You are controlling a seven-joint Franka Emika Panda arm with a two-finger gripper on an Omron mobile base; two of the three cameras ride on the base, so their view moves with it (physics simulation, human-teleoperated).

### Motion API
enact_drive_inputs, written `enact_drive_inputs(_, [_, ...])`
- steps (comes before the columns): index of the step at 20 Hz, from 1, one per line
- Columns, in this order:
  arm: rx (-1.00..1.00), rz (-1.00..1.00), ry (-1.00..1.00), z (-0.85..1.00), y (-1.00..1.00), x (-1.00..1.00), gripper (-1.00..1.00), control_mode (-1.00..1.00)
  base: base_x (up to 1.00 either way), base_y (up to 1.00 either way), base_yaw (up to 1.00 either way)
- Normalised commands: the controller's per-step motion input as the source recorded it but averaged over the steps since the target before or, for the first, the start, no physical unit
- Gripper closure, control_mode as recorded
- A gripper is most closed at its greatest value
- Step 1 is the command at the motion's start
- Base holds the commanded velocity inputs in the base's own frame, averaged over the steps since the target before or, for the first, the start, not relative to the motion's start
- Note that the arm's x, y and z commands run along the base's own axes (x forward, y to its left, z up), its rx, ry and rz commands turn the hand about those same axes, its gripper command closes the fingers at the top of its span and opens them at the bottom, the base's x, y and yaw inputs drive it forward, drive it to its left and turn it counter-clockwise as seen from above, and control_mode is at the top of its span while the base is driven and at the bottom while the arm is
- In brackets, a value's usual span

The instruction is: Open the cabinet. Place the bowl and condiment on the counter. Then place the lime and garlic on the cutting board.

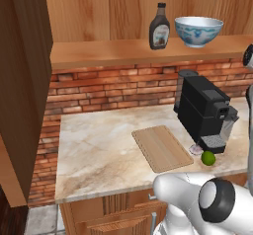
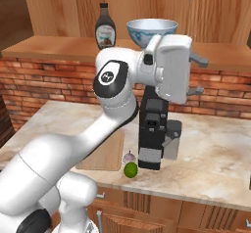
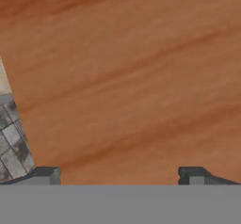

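The cabinet (image 1: 22, 81) is standing open, its door swung out at the left of the left base view, its inner shelf (image 1: 123, 51) exposed above the brick wall (image 1: 108, 88). On that shelf the bowl (image 1: 198, 31) is sitting upright, with the condiment (image 1: 159, 27) standing just beside it on its left, a small gap showing between them. Below, the counter (image 1: 94, 155) is carrying the board (image 1: 161, 147), lying flat and bare near the front edge. The lime (image 1: 208, 158) is resting on the counter off the board's right corner, right at the foot of a black coffee machine (image 1: 202, 111). The garlic (image 2: 129, 156) is sitting just behind the lime, between board and machine, the two nearly touching.

The gripper (image 2: 196, 75) is hanging at shelf height, in front of the bowl in the right base view, pointing to the right. Its fingers (image 3: 44, 175) are standing wide apart with nothing between them, facing plain wood grain close up, a strip of tiled floor (image 3: 12, 145) showing at the left of the hand view
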Motion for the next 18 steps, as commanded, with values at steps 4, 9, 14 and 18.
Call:
enact_drive_inputs(4, [0.00, -0.03, -0.18, 0.08, 0.66, 0.00, -1.00, -1.00, 0.00, 0.00, 0.00])
enact_drive_inputs(9, [0.00, -0.02, -0.20, 0.01, 0.62, 0.00, -1.00, -1.00, 0.00, 0.00, 0.00])
enact_drive_inputs(14, [0.00, 0.00, -0.24, 0.05, 0.54, 0.00, -1.00, -1.00, 0.00, 0.00, 0.00])
enact_drive_inputs(18, [0.00, 0.00, -0.25, 0.10, 0.50, 0.00, -1.00, -1.00, 0.00, 0.00, 0.00])
